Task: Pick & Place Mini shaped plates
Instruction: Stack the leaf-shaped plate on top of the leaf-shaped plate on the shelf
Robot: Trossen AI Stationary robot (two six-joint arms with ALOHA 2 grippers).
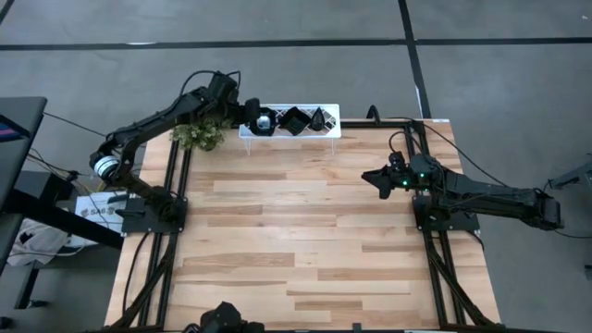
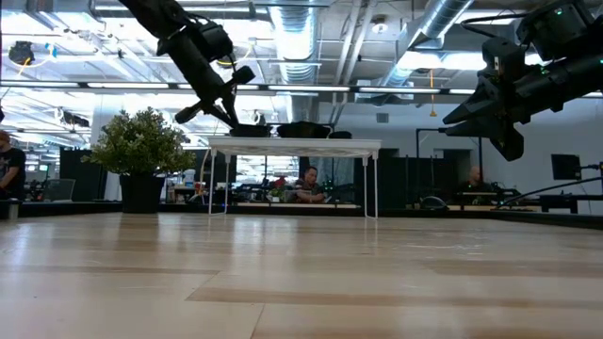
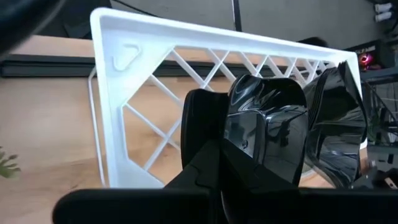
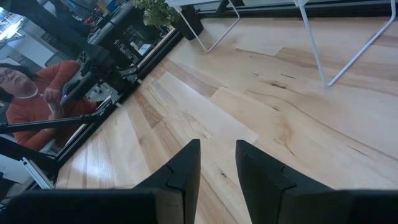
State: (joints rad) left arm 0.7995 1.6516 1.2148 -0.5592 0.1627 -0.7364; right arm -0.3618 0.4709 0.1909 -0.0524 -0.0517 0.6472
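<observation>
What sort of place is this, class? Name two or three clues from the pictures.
Probably a robotics lab in a large industrial workspace: bare ducts run overhead, people sit at desks behind, and two arms are mounted on a wooden table holding a white rack.

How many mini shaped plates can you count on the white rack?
3: one at the rack's left end under the left gripper, one in the middle, one toward the right. Stacked ones may be hidden.
</observation>
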